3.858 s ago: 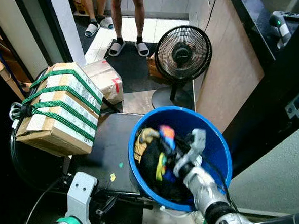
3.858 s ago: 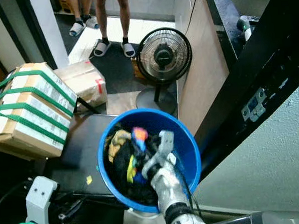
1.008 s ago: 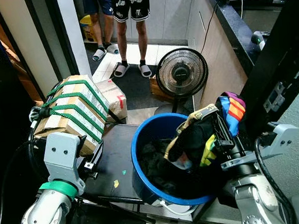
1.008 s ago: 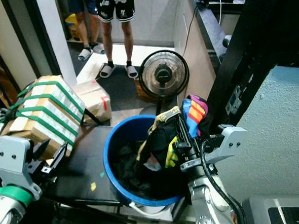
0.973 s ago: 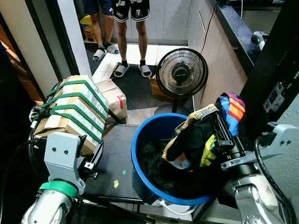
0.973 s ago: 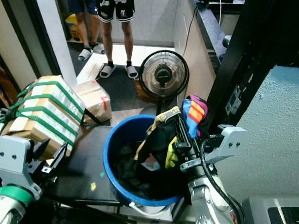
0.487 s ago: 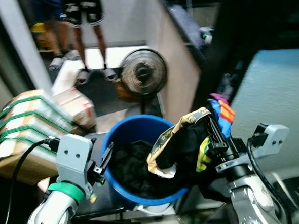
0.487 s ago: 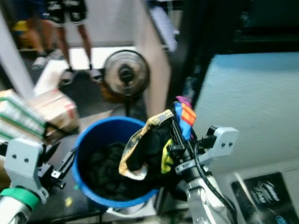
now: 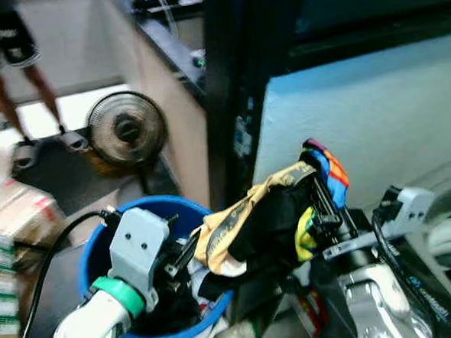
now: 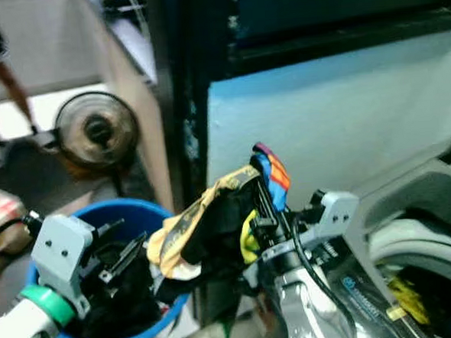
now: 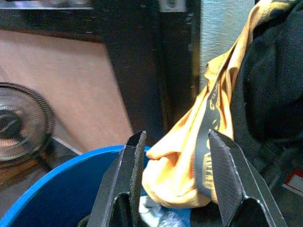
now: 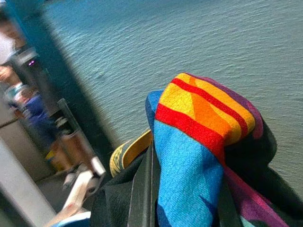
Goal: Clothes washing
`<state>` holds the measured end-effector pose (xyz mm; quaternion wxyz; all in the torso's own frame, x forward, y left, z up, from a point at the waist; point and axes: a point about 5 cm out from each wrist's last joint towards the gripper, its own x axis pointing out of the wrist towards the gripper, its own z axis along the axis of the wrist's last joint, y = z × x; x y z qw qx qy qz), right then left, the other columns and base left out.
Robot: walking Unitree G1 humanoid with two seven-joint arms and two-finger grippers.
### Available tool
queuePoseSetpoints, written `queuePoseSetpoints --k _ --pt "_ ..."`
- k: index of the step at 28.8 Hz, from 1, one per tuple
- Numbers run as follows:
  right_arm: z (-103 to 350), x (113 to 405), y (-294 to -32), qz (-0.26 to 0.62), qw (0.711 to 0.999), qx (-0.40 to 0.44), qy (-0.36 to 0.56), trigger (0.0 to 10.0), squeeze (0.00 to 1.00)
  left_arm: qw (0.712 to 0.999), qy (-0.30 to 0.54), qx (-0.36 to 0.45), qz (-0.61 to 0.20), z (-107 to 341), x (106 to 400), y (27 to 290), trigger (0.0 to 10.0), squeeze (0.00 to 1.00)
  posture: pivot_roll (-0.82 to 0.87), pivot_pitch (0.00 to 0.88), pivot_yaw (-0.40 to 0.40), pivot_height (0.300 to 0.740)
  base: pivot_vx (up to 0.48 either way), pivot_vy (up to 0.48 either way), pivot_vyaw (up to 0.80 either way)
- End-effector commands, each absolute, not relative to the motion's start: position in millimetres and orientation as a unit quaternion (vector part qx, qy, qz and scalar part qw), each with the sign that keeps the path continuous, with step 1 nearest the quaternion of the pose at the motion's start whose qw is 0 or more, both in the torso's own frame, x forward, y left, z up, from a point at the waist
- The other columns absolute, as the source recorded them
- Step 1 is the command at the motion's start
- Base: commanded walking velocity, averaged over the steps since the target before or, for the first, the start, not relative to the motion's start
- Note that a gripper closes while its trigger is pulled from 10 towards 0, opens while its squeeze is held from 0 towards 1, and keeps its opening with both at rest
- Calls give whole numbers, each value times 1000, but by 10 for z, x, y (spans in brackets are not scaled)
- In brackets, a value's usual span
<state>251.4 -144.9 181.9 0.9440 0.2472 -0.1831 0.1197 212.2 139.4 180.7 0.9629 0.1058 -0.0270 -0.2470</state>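
My right gripper (image 9: 319,188) is shut on a bundle of clothes (image 9: 263,224): black cloth, a yellow garment and a blue, orange and red striped piece (image 12: 199,127). It holds the bundle raised just right of the blue bucket (image 9: 84,263). The yellow part hangs over the bucket's rim. Dark clothes (image 10: 115,310) still lie inside. My left gripper (image 9: 182,257) is open over the bucket. Its fingers (image 11: 133,163) point at the hanging yellow garment (image 11: 189,161), close to it but not closed on it.
A washing machine (image 10: 417,230) stands at the lower right against a pale blue wall (image 9: 374,98). A dark post (image 9: 235,76) rises behind the bundle. Further left are a floor fan (image 9: 126,129), cardboard boxes (image 9: 14,220) and a person's legs (image 9: 9,75).
The camera has swung right, bringing the wall and washing machine into view. The right gripper still holds the raised bundle. The left gripper has come over the bucket towards the hanging yellow cloth.
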Motion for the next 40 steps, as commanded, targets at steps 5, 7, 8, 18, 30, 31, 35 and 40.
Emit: queuePoseSetpoints --k 5,7,8,18,30,31,35,40 --pt "2121 2587 -1541 111 929 264 -236 10000 0 965 -45 80 -247 1916 2149 1426 10000 0 150 0 55 740 0 0 -800" --pt "2129 2595 -1550 111 928 263 -238 10000 0 962 -46 77 -259 1929 2140 1406 10000 0 153 0 51 740 0 0 -800" --pt "2128 2603 -1561 112 929 261 -238 10000 0 947 -38 72 -310 1926 2072 1313 10000 0 153 0 51 740 0 0 -800" --pt "2095 2578 -1535 116 931 259 -230 10000 0 905 3 51 -423 1859 1881 1101 10000 0 153 0 51 740 0 0 -800" --pt "2105 2601 -1562 115 931 258 -230 10000 0 901 -22 35 -433 1981 1916 1094 10000 0 147 0 55 740 0 0 -800" --pt "2116 2607 -1562 116 931 258 -231 10000 0 916 -38 45 -397 2008 1988 1150 10000 0 147 0 55 740 0 0 -800" --pt "2151 2641 -1564 119 930 255 -235 10000 0 954 -78 70 -281 2101 2208 1392 10000 0 150 0 40 740 0 0 -800" --pt "2168 2661 -1573 121 931 252 -235 10000 0 959 -87 69 -261 2140 2230 1447 10000 0 151 0 34 740 0 0 -800"
